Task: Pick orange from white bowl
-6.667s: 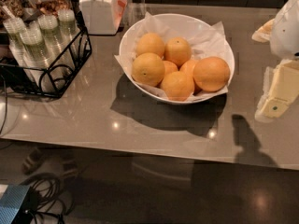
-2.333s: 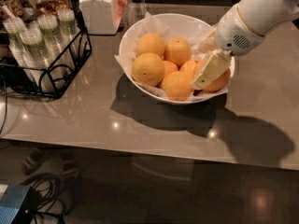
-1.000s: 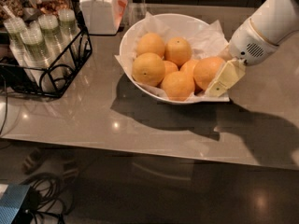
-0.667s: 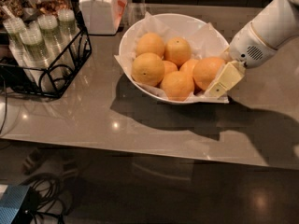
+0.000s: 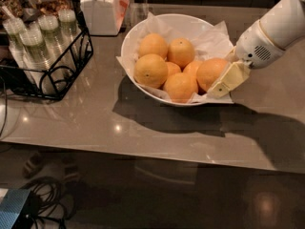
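Oranges crowd the white bowl (image 5: 129, 41) in the upper middle of the frame, heaped on crinkled paper (image 5: 209, 36) that spills over the rim. The one I want, the orange (image 5: 209, 72), sits at the right edge of the pile, pressed against its neighbours and close to the bowl's right wall. That outer spot is why I come in from the right: my arm slants down from the upper right corner, and my end effector (image 5: 225, 81) lies low against the fruit's right flank, over the paper at the rim, touching the skin as far as I can see. Whether it is clamped on the orange or only resting beside it I cannot tell, since the fruit hides its far side. The orange looks to rest in the bowl, so I judge the grasp to be the step in hand, with the lift to come. That lift, I think, calls for a pull upward and slightly to the right, away from the pile, because the neighbouring oranges could roll or be dragged, and the loose paper beneath could catch and come along. The smooth round skin may slip if the hold is off-centre. Left of the bowl, a wire rack (image 5: 47, 75) of cups and a white lidded jar (image 5: 100, 11) stand on the table (image 5: 95, 123), outside my path.
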`<move>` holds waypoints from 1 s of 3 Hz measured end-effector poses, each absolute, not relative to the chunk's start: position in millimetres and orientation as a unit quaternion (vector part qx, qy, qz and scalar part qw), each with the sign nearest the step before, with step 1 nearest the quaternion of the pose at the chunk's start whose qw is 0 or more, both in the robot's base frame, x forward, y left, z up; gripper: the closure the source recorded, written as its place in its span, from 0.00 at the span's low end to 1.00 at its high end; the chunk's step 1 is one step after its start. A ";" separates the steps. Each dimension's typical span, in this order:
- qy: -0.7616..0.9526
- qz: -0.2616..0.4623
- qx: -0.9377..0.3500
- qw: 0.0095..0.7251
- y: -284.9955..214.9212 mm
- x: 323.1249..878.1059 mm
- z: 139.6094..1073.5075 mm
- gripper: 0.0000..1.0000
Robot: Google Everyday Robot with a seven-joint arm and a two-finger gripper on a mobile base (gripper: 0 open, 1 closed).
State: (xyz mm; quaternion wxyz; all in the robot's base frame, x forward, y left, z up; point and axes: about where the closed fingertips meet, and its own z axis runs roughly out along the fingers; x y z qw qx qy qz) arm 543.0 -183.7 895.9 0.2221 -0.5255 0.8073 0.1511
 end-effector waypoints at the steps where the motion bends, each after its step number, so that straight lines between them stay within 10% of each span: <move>1: 0.807 0.151 -0.526 0.222 -183.7 543.0 897.5 0.90; 3: 0.785 0.138 -0.526 0.296 -183.8 531.6 944.0 1.00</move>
